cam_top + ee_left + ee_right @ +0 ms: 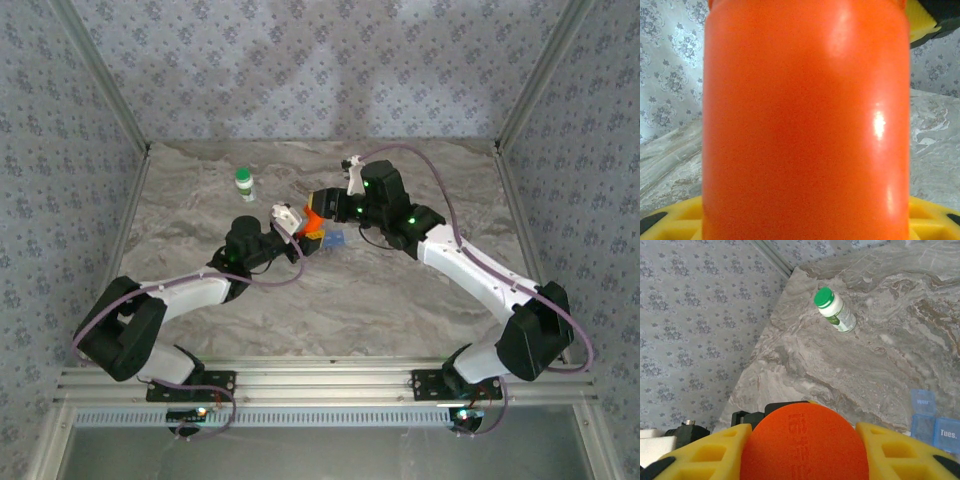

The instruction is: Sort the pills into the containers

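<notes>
Centre of the overhead frame: the left gripper [296, 228] is clamped on the smooth orange cylindrical plastic bottle [805, 125]. The right gripper [320, 210] has yellow pads [715, 450] hugging its round orange lid [802, 440] (truly biting? can't tell). The translucent blue compartmented pill box [935, 427] lies just right of the bottle, at the lower right of the right wrist frame, on the right arm's side.
</notes>
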Robot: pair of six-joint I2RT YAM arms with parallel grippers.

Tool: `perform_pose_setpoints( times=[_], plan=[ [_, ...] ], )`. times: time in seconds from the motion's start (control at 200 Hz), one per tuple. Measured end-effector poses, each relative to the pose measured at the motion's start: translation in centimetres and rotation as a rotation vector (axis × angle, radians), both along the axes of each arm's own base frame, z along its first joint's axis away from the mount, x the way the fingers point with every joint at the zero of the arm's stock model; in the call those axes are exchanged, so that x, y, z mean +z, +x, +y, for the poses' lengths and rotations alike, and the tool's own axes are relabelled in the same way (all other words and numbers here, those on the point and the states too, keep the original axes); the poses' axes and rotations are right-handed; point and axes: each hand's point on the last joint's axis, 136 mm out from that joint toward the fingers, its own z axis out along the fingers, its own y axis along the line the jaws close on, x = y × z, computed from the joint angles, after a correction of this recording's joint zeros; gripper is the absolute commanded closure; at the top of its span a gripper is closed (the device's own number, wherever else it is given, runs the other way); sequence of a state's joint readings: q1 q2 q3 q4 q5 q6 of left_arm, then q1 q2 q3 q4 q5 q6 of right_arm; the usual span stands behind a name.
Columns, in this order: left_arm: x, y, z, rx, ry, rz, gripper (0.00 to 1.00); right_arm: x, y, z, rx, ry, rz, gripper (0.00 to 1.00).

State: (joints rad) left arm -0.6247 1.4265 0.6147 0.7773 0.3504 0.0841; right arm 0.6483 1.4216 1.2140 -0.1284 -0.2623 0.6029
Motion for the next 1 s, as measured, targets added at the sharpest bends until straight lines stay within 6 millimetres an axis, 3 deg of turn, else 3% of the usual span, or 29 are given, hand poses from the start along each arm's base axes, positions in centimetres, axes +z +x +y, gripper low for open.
perform_pose_setpoints(
  times=[0.155,0.3,0.59,0.815,1.0],
  plan=[
    [0.1,-0.4,-0.1,-0.036,-0.011,0.013,1.00,0.0,-0.6,-0.3,0.055,0.006,-0.067,0.67],
    [0.8,-1.8,-0.1,-0.159,-0.041,0.026,1.00,0.7,-2.1,-0.4,0.216,0.028,-0.188,0.68],
    [2.6,-5.2,-0.3,-0.357,-0.074,0.009,1.00,2.0,-6.0,-1.1,0.530,0.012,-0.441,0.61],
    [2.9,-6.8,-0.1,-0.433,-0.070,0.028,1.00,2.0,-7.7,-1.4,0.668,-0.022,-0.533,0.42],
    [3.5,-6.0,0.7,-0.397,-0.076,0.014,1.00,1.7,-7.1,-2.3,0.659,-0.053,-0.527,0.17]
  ],
)
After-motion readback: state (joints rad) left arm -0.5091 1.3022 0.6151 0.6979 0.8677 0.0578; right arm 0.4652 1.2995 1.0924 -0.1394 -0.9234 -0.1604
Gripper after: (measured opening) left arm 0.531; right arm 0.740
